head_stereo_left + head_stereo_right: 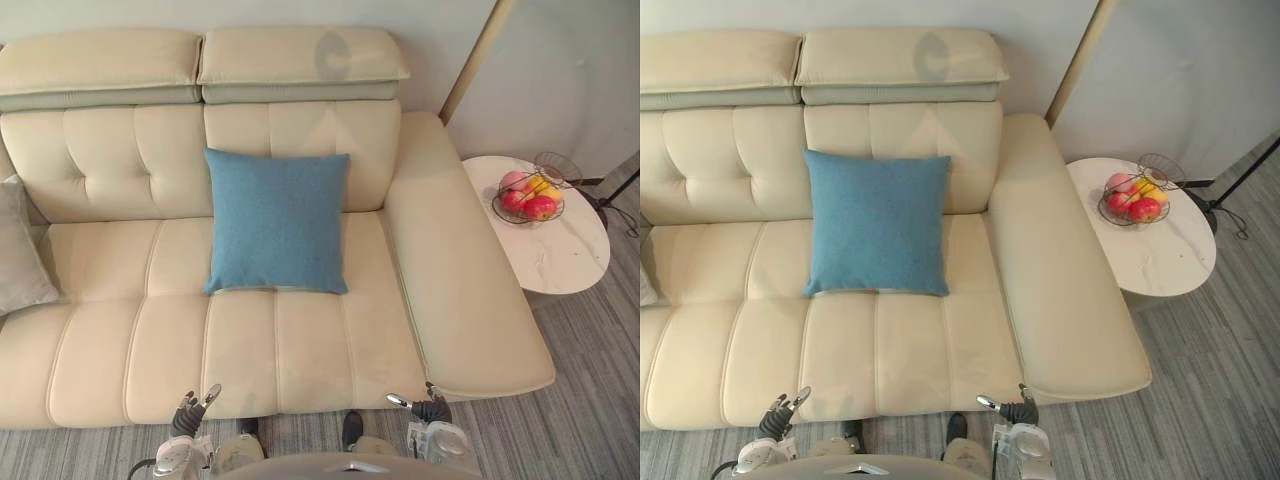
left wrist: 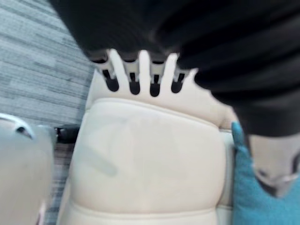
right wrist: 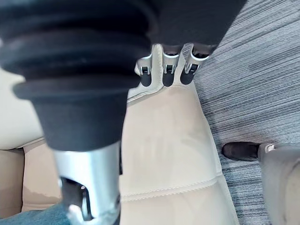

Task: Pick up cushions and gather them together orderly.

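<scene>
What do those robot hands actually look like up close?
The left hand and right hand have slim silver fingers with dark tips and a silver thumb set apart. A black ribbed cover, like a rubber bellows, wraps each hand's back and wrist.

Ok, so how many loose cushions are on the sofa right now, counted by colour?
blue cushion: 1
grey cushion: 1
Total: 2
</scene>
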You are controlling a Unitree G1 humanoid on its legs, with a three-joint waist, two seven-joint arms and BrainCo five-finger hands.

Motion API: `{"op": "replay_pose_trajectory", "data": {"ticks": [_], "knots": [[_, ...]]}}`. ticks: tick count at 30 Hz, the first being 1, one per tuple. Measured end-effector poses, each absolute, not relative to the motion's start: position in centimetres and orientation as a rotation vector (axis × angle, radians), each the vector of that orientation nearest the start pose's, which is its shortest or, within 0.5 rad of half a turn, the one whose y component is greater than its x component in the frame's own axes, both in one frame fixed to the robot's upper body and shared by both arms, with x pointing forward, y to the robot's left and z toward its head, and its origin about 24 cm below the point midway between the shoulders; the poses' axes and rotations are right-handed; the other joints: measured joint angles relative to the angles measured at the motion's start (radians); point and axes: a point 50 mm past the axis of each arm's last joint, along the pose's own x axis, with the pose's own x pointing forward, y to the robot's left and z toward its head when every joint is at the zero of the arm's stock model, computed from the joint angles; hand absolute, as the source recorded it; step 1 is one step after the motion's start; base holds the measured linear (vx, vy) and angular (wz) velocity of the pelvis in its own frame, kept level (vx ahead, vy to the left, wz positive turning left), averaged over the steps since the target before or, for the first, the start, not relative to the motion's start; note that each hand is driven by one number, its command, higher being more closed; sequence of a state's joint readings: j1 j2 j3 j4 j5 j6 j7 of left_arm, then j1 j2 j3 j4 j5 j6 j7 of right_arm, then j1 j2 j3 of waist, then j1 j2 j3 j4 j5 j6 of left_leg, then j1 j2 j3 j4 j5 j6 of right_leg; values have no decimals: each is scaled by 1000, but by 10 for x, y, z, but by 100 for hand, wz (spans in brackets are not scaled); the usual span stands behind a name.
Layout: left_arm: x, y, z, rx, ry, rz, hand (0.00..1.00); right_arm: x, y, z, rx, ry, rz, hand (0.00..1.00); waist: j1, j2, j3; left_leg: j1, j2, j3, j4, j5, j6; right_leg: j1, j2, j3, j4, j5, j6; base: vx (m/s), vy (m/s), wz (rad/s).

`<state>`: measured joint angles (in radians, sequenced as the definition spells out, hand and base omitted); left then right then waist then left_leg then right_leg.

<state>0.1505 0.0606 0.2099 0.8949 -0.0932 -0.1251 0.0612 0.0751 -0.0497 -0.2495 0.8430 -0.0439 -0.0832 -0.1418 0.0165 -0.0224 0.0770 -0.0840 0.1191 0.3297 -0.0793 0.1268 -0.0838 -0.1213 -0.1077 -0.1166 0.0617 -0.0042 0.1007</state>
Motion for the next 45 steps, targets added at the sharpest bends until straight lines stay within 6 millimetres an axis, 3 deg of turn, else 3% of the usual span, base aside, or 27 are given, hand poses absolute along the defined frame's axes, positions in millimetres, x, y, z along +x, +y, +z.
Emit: {"op": "replay_pose_trajectory", "data": {"ticks": [5,7,8,9,10,11,12,14,15,16,18,19,21,22,24,26,28,30,34,36,40,43,45], "knots": [[104,212,-145,-50,904,349,0,153,-210,-128,-57,804,-350,0,4,-16,16,-6,-8,33,1,-2,1,-42,1,63,-3,42,1,-88,39,-35],[116,217,-142,-31,880,347,0,157,-202,-128,-64,800,-310,0,0,-44,30,-55,-22,19,58,-35,14,-87,-15,74,30,57,-6,-122,63,-27],[119,218,-141,-25,871,352,0,157,-199,-129,-70,800,-294,0,9,-52,35,-87,-33,-25,101,-63,42,-91,-22,86,9,76,-2,-98,42,-35],[125,215,-139,-33,855,350,0,165,-198,-126,-66,783,-292,0,11,-32,46,-119,-4,-30,123,-55,68,-140,-26,69,158,8,-35,-126,53,-22],[128,215,-138,-29,847,345,0,164,-198,-126,-66,783,-293,0,2,-26,50,-123,-1,-39,140,-55,72,-177,-30,59,311,-50,-57,-99,13,20],[133,215,-135,-20,823,334,0,157,-197,-129,-58,802,-300,0,-6,-26,58,-126,-1,-63,170,-55,77,-197,-51,45,549,-123,-47,-83,5,56],[133,216,-133,-16,816,336,0,149,-194,-134,-47,831,-303,0,-4,-26,58,-129,-6,-79,186,-55,76,-184,-64,47,682,-154,-30,-113,-42,58],[129,224,-131,2,808,350,0,144,-184,-138,-27,855,-292,0,4,-59,38,-160,-8,-83,218,-41,64,-137,-76,52,775,-184,9,-166,-115,20],[131,226,-130,4,800,355,0,149,-183,-136,-25,840,-289,0,16,-72,39,-188,-4,-82,234,-23,58,-117,-76,53,746,-218,18,-287,-199,-18],[134,221,-129,-10,789,353,0,165,-188,-128,-35,791,-292,0,28,-73,41,-238,19,-71,237,13,49,-112,-43,48,629,-284,12,-278,-177,-36],[136,208,-130,-49,784,348,0,180,-192,-119,-49,736,-297,0,53,-30,61,-259,66,-45,192,44,37,-83,11,43,457,-318,-7,-376,-203,-71],[134,195,-134,-90,806,344,0,186,-199,-113,-66,706,-311,0,56,20,92,-259,104,-37,156,52,34,-72,49,26,392,-318,-28,-391,-180,-54],[134,187,-135,-97,809,323,0,174,-202,-119,-70,740,-337,0,45,52,95,-245,118,-31,115,36,12,-71,69,-3,390,-299,-49,-303,-110,19],[133,185,-136,-97,812,317,0,163,-203,-123,-72,769,-347,0,38,57,91,-243,120,-34,112,-10,-45,-68,68,-19,382,-288,-64,-304,-85,29],[133,183,-136,-100,814,315,0,153,-203,-128,-67,800,-360,0,34,49,89,-241,100,-27,151,14,-25,-78,39,-36,369,-263,-92,-249,-20,16],[133,183,-136,-101,817,315,0,148,-208,-130,-70,815,-380,0,25,36,83,-238,51,-30,322,-23,-1,-87,2,-28,328,-222,-79,-148,38,14],[130,183,-138,-107,829,324,0,146,-207,-131,-66,832,-378,0,31,36,83,-185,46,-39,402,-162,17,-88,-4,-5,276,-171,-58,-135,105,-21],[126,185,-141,-103,853,330,0,143,-205,-134,-60,851,-372,0,34,42,80,-125,27,-67,372,-216,14,-71,-2,29,233,-134,-28,-95,123,-42],[113,195,-146,-70,899,342,0,126,-196,-143,-21,916,-381,0,9,-14,45,-17,-57,-26,135,-132,26,8,-37,48,48,-28,-1,-82,160,-14],[109,198,-149,-53,929,336,0,116,-196,-148,-18,952,-392,0,-3,-19,39,15,-85,-28,66,-117,28,32,-49,48,-3,-1,-5,-33,123,3],[106,195,-151,-24,957,308,0,111,-200,-149,10,963,-426,0,-9,-15,25,69,-103,-33,9,-84,32,74,-53,47,-39,11,6,33,53,-3],[105,190,-153,0,978,271,0,111,-203,-149,13,964,-440,0,-16,11,12,80,-108,-43,2,-62,57,91,-48,47,-54,20,21,69,-6,3],[106,190,-153,12,978,261,0,110,-203,-150,14,970,-441,0,-16,11,12,91,-105,-46,2,-62,57,105,-42,45,-60,20,21,79,-35,3]]}}
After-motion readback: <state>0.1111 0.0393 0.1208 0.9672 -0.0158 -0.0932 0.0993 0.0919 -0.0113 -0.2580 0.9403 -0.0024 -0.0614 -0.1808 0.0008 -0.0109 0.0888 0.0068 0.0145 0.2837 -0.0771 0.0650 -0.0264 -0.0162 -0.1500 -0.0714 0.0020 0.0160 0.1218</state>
